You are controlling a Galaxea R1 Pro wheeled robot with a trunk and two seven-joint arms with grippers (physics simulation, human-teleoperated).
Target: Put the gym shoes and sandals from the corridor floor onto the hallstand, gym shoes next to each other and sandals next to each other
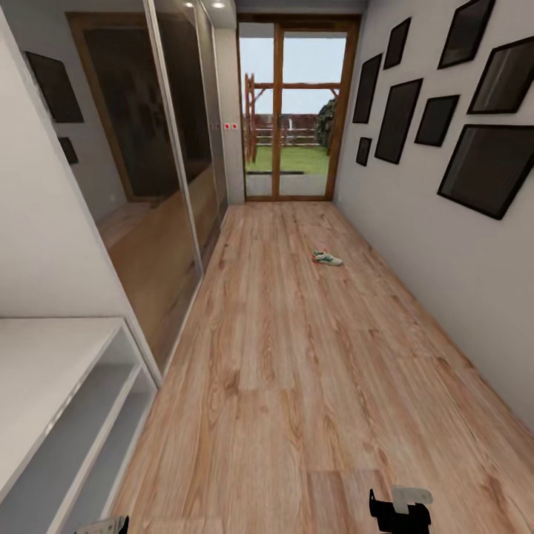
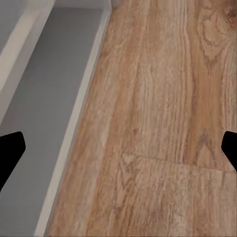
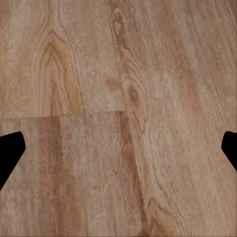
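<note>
Wood-plank corridor floor runs up the frame to one gym shoe, right of centre, well apart from the hallstand at lower left. The left gripper and right gripper hang with jaws wide apart, holding nothing. The long approach risks clipping the mirrored wardrobe; nothing blocks the path.

One gym shoe on the floor; one hallstand; eight dark wall frames.
</note>
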